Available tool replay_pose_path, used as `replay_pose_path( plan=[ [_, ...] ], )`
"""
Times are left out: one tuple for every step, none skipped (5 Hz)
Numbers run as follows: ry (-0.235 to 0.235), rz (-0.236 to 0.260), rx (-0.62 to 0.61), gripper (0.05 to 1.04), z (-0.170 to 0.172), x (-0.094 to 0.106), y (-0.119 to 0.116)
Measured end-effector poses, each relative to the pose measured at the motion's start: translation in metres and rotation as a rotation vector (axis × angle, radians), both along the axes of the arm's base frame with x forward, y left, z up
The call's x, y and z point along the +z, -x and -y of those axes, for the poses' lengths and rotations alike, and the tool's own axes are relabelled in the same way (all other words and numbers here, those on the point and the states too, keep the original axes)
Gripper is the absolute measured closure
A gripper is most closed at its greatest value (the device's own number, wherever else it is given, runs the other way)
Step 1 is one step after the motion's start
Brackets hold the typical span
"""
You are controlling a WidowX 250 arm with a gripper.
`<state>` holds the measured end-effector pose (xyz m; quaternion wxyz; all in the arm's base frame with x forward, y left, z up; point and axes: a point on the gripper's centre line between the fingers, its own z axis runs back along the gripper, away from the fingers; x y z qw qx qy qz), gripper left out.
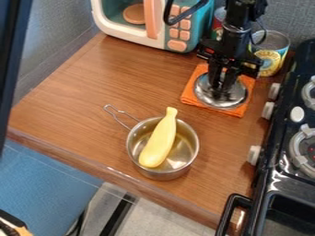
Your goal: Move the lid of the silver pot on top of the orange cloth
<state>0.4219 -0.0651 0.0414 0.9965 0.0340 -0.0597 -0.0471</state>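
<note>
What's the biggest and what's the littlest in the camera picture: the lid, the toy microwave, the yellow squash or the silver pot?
1. Toy microwave
2. Silver pot
3. Lid and yellow squash: too close to rank. The squash looks longer, but the lid looks wider.

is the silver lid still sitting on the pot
No, the lid lies on the orange cloth, and the pot stands open with a yellow squash-like item in it.

Lid (236, 96) on cloth (189, 94), behind pot (162, 173); squash (160, 142) in pot.
</note>
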Motion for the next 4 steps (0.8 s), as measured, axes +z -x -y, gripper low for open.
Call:
replay_pose_path(
  plan=[
    [0.039,-0.033,0.013,0.433,-0.001,-0.005,0.003],
    [0.068,-0.049,0.006,0.147,0.000,-0.005,0.005],
    [0.060,0.008,-0.022,0.075,0.007,0.028,0.008],
    [0.038,0.044,-0.022,0.081,0.008,0.059,0.021]
  ],
)
